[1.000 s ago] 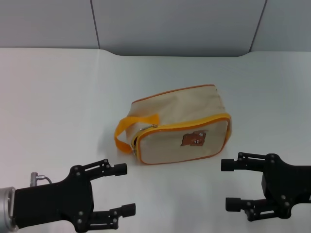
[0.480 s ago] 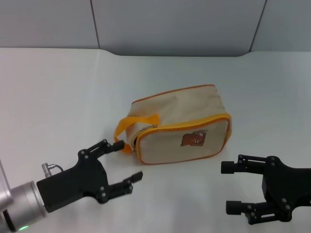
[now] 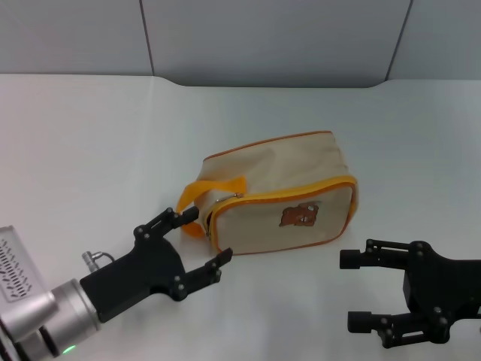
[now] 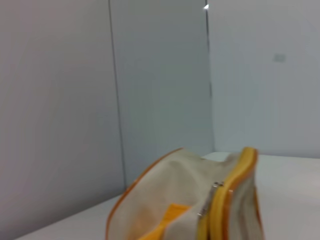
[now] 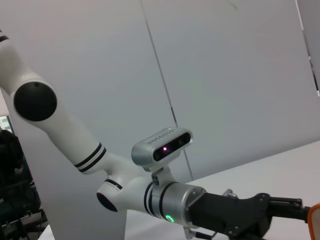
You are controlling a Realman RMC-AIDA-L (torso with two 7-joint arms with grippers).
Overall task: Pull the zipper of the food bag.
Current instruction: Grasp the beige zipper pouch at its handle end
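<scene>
Head view: left gripper, spread, seemingly just short of food bag.

Head cam high, looks down, wrist cams low, both see food bag

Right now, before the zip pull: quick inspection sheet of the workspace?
Surface: white table, bare around the bag.
Job's things: food bag lying on its side, bear patch facing the robot; zipper pull at the handle end.
Clutter: nothing seen.
Grippers: left gripper open, beside the orange handle, not gripping; right gripper open, off the bag.
Cables: short one at the left gripper's wrist.
Surroundings: grey wall panels.
</scene>
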